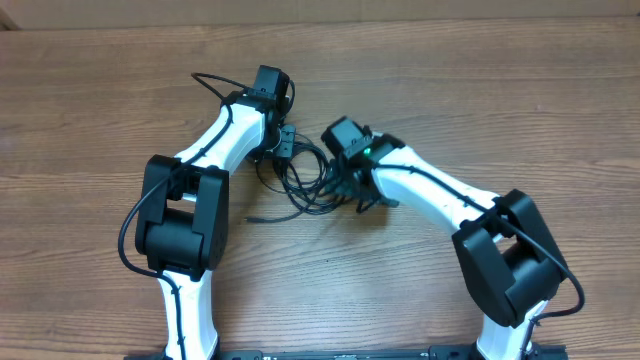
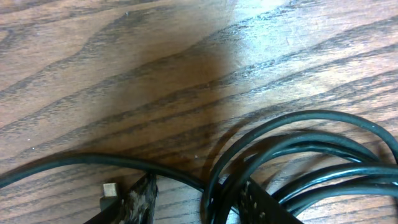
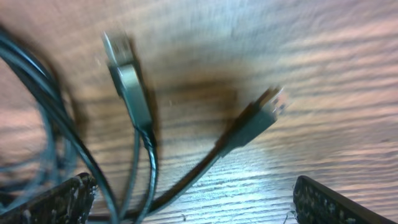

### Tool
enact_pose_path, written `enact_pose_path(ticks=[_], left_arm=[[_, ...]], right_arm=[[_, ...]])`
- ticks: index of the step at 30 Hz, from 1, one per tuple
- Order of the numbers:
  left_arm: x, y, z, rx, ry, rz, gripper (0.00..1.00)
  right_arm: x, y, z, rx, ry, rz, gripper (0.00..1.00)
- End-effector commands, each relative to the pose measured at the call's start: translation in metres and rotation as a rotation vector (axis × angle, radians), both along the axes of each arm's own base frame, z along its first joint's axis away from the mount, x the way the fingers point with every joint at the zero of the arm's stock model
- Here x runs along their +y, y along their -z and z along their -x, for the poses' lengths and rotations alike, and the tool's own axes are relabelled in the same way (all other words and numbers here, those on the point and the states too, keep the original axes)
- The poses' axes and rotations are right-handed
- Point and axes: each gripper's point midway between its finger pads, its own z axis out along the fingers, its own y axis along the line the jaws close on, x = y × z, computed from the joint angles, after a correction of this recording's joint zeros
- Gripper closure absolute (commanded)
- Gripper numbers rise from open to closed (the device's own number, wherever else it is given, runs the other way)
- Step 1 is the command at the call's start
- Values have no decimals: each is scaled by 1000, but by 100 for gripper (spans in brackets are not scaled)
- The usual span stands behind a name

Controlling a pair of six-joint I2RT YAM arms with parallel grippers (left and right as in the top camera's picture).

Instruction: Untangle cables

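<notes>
Thin black cables [image 1: 300,180] lie knotted at the middle of a brown wood-grain table [image 1: 500,80], flanked by two robot grippers.

The left gripper [image 2: 199,202] stands half spread astride several coiled strands, and no pinch can be seen. The right gripper [image 3: 193,205] is spread wide, with three loose plug ends lying ahead of its fingers. Should either close on more than one strand, a pull would likely drag the whole bunch and tighten its loops, and a plug could snag in a loop. The overhead view alone shows the full tangle, but it hides both sets of fingertips. Only the blurred right wrist view separates the two overlapping plugs [image 3: 124,62] from the third plug [image 3: 255,121].
</notes>
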Motion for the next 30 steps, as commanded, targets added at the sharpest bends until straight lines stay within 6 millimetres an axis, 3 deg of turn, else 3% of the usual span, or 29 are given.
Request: enact_pose_path(ticks=[1,8,12,15,16,19,22,30], left_arm=[[16,25,16,64,-34,-65,57],[18,25,16,66,-36,-71,56],[20,25,17,68,-39,-78,57],[20,25,17,68,-39,-78,57],[20,25,17,68,-39,-78,57],[20,25,17,68,-39,-78,57],[20,25,17,68,-39,-78,57],[20,25,17,68,-39,-78,57]], right_arm=[[-9,-9,-12,-9,33,-10,0],[-30,1,9,129,82,4,0],[-12,2,5,127,68,-87,0],[2,2,1,120,63,-153,46],[3,2,1,120,105,-163,50],[4,7,4,134,231,-175,48],[9,15,4,136,239,-170,37],[26,38,17,175,204,-149,35]])
